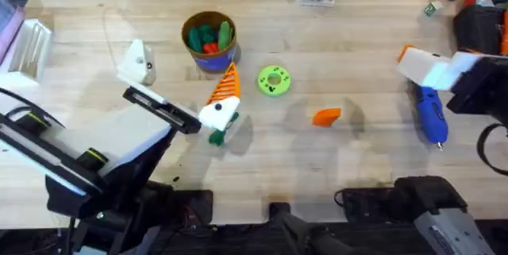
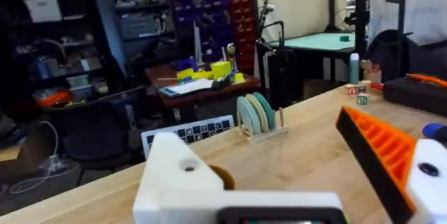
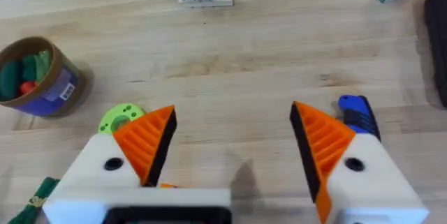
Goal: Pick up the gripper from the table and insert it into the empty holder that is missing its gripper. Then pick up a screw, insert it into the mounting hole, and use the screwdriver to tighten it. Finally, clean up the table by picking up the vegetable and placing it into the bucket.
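We counted one loose ribbed orange plastic wedge (image 1: 326, 116), lying crosswise on the wooden table (image 1: 357, 40), and one blue pen-shaped screwdriver (image 1: 432, 115), tip toward the arms' bases. The right gripper's (image 3: 230, 147) fingers stood apart; so did the left gripper's (image 2: 307, 175), one finger a bare white block (image 2: 183, 174).

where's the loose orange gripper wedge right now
In the overhead view the loose orange gripper wedge lies on the table right of centre, between the lime green ring and the blue screwdriver.

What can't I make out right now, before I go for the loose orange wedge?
- Vegetable: overhead, mostly under a finger of the left end effector; right wrist view, cut by the edge.
- Screwdriver: right wrist view, mostly behind a finger of the right end effector.
- Screws: too small to pick out overhead.
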Robot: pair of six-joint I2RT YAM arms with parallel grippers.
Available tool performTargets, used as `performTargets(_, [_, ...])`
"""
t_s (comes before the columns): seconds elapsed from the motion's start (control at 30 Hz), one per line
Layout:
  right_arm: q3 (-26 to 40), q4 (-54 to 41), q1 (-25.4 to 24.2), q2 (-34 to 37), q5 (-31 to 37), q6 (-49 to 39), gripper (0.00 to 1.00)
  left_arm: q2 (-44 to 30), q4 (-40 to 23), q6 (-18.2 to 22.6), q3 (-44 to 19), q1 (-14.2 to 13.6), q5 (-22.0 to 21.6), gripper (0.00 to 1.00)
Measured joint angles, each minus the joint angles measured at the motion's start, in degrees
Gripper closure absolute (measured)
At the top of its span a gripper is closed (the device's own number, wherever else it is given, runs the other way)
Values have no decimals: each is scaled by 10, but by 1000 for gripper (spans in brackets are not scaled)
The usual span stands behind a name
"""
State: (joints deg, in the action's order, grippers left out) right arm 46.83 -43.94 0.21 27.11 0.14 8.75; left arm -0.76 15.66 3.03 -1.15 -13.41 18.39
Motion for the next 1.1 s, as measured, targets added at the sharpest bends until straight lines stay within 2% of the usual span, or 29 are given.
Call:
performTargets(0.1, [0,0,0,0,0,0,10,5,-6,-7,2,10,1,14])
performTargets(0.27, [0,0,0,0,0,0,10,5,-59,-14,2,15,11,16])
performTargets(0.63, [0,0,0,0,0,0,10,5,-193,-18,4,15,113,14])
performTargets(0.83, [0,0,0,0,0,0,10,5,-193,-18,4,15,134,15])
performTargets(1.1, [0,0,0,0,0,0,9,5,-193,-18,4,15,136,16])
